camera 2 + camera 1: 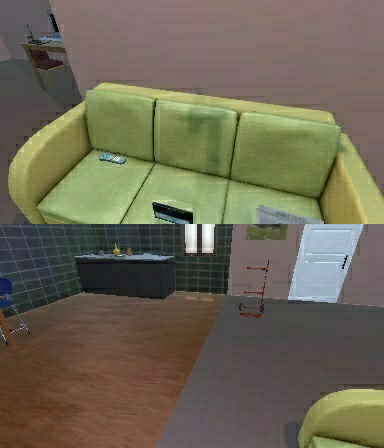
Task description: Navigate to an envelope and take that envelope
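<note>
Forward view, left to right: blue chair (5,294) at the edge, wood floor (100,364), dark counter (125,274) against the tiled wall, red rack (255,294) on the grey carpet (290,364), white door (325,262). A yellow-green sofa corner (345,419) is at bottom right.

Arm side view, left to right: desk by the pink wall, then the sofa (195,135) across the frame. Remote (112,158) lies on the left seat. A dark box-like item (172,212) is on the middle seat at the bottom edge. A pale sheet (288,215) lies flat on the right seat, cut by the bottom edge.

Judgement: the pale sheet is the likeliest envelope, though too little of it shows to be sure. It lies well apart from the remote.

Step in hand: the end of navigation. The base stands alongside the sofa, and the grasp has not begun.

Gripper state: cannot tell.

Next move calls for a small shift of the base to line the arm up with the right seat. Then extend and come down low over the cushion. A flat sheet on soft fabric leaves little edge to catch.
</note>
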Tool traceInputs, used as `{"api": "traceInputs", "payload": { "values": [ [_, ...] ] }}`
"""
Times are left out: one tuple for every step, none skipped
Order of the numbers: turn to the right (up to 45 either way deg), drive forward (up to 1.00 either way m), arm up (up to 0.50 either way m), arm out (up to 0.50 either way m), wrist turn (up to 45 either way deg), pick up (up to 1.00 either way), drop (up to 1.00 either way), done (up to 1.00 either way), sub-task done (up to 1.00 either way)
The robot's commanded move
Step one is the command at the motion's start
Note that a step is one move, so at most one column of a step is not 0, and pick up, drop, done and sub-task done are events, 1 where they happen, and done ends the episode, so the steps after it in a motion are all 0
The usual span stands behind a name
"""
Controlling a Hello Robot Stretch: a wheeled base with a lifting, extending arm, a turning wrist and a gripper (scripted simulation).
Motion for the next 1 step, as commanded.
{"api": "traceInputs", "payload": {
  "values": [
    [0.0, 0.00, 0.00, 0.30, 0.0, 0.00, 0.00, 0.00, 0.00]
  ]
}}
